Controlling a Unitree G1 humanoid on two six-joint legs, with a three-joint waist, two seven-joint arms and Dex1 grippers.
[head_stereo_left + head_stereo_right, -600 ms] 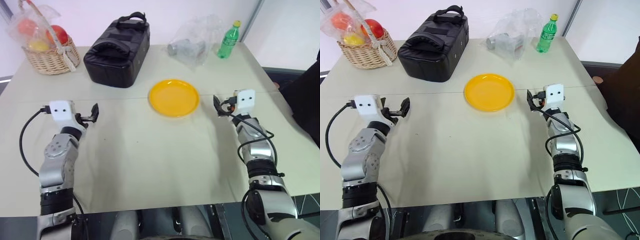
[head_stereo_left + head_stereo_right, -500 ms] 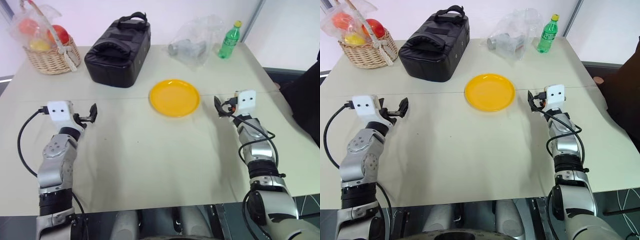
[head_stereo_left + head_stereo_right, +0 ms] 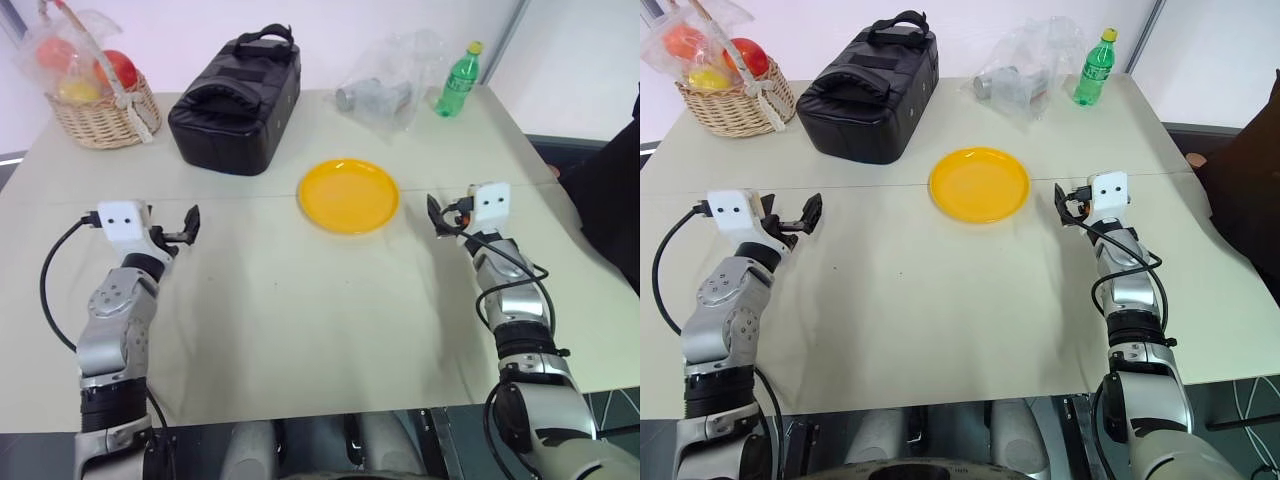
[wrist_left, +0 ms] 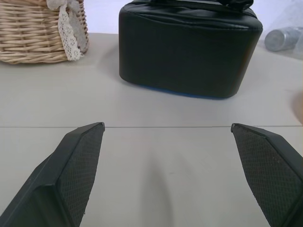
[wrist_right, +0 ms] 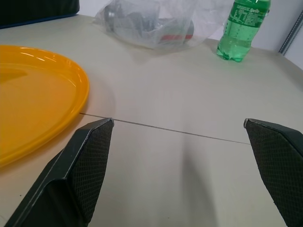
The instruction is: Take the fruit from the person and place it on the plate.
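Nothing changed lately: left gripper (image 3: 190,222) and right gripper (image 3: 434,213) stay spread wide, empty, flanking the round shallow yellow-orange plate (image 3: 349,195). No fruit offered yet; person's black sleeve (image 3: 612,195) beyond right gripper.

My head pair looks forward and down across the beige table (image 3: 300,330), both eyes sharing one scene. My left wrist camera faces low and level toward the black zippered case (image 4: 189,52); the right toward the round yellow-orange plate (image 5: 33,90), close.
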